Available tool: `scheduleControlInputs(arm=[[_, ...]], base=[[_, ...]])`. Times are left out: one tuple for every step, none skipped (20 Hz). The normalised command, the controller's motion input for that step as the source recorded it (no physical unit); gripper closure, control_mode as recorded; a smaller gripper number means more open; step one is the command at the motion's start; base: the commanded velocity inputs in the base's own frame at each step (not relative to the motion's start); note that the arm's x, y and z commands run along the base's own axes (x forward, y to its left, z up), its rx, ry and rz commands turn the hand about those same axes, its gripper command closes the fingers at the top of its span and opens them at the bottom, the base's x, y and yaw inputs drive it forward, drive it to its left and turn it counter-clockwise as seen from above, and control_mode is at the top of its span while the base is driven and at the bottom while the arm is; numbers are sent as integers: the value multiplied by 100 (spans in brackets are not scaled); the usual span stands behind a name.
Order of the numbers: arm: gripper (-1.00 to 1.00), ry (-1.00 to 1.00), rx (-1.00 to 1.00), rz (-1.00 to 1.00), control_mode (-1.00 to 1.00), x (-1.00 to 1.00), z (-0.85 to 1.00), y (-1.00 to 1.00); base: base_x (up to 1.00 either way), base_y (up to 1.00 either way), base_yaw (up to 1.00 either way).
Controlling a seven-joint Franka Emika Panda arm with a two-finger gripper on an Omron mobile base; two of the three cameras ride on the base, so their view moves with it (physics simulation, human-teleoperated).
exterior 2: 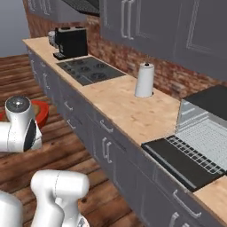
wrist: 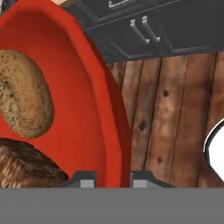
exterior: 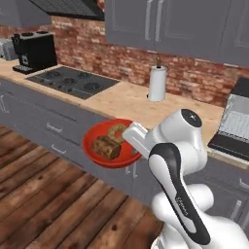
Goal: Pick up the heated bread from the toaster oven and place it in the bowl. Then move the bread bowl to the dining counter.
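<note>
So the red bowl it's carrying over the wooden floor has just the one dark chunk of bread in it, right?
Not quite. The red bowl is held up over the wooden floor by the end effector, shut on its rim, but it holds two things: the dark chunk of bread and a tan bagel. The left base view shows both.

My two base cameras look forward and down from behind the arm, left and right, sharing the wood counter (exterior: 126, 99) with its paper towel roll (exterior 2: 144, 80), while my hand camera sits very close over the red bowl's (wrist: 94, 100) rim, facing the floor.
</note>
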Motion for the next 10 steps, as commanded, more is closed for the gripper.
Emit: scheduleControlInputs(arm=[[100,0,0,0,100,0,0,0],[100,0,0,0,100,0,0,0],[100,0,0,0,100,0,0,0],[100,0,0,0,100,0,0,0],[100,0,0,0,100,0,0,0],[100,0,0,0,100,0,0,0],[100,0,0,0,100,0,0,0],[100,0,0,0,100,0,0,0],[100,0,0,0,100,0,0,0],[100,0,0,0,100,0,0,0]], base=[[0,0,100],[0,9,100],[0,17,100],[0,24,95],[4,29,92],[19,39,85],[34,52,79],[54,69,69],[66,76,64],[81,87,58]])
